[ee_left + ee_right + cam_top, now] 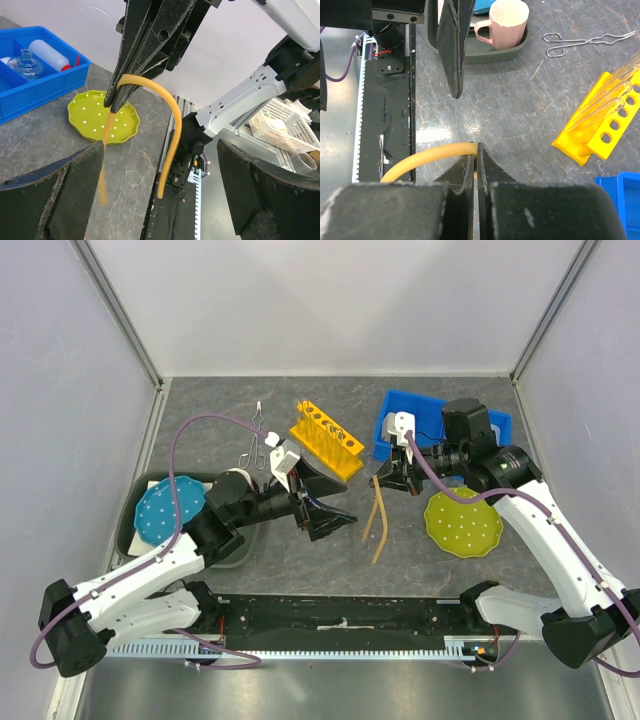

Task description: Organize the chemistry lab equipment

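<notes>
Bright, even light falls from above, so the grey mottled table (420, 570) carries only soft, faint shadows beneath the arms, and the white walls (330, 300) look nearly washed out. In the right wrist view a pale glare patch lies on the table beside the black base rail (385, 125). There the jaws of the right gripper (476, 152) are soft at the near edge, while the yellow holed rack (592, 135) is crisp. In the left wrist view the jaws of the left gripper (160, 160) are out of focus, and the left strand of the tan rubber loop (170, 130) looks smeared, half transparent. In the top view the wall edges lean outward.
</notes>
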You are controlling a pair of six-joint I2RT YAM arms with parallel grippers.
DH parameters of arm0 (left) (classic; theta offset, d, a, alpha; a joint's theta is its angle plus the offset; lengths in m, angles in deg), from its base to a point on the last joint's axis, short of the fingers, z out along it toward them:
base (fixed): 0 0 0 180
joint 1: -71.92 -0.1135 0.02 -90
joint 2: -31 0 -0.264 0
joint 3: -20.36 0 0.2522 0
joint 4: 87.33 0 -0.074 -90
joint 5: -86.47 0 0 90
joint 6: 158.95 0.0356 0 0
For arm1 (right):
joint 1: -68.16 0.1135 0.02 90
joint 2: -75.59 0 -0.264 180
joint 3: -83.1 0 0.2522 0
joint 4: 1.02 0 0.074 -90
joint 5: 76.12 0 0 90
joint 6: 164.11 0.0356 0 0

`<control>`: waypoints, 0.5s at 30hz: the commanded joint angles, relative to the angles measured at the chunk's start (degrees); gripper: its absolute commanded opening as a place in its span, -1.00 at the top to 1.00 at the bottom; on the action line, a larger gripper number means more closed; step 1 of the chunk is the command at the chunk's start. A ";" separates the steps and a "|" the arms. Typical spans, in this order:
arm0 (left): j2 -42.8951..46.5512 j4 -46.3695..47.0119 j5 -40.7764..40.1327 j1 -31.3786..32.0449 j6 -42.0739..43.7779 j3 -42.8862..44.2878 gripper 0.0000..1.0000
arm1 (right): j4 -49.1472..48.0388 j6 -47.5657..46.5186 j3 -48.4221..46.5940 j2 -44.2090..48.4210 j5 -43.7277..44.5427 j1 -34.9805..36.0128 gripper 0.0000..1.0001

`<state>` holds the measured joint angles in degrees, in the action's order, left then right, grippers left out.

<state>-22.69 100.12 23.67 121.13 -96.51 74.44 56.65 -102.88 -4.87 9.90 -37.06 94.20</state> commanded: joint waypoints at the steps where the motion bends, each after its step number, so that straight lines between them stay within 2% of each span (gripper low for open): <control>1: -1.94 5.07 1.89 -0.17 -3.20 2.92 -1.00 | -0.57 -0.23 -1.63 0.39 -1.71 0.06 0.95; 7: -8.09 8.67 1.11 0.62 -8.83 5.04 -1.00 | -0.83 0.03 -1.46 -0.23 -2.15 0.06 0.95; 9: -8.62 8.67 -1.17 1.41 -9.10 5.12 -1.00 | -0.83 -0.05 -1.37 -0.14 -2.06 0.15 0.95; 13: -7.83 6.75 -10.91 3.08 -6.47 4.77 -1.00 | -1.10 0.12 -0.93 -0.14 -2.06 0.06 0.95; 15: -8.01 5.86 -12.43 3.52 -5.85 5.21 -1.00 | -1.45 0.30 -0.67 -0.14 -2.15 0.06 0.95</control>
<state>-31.37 104.52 18.99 123.51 -102.78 77.37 56.62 -102.86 -4.87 9.85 -37.52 94.18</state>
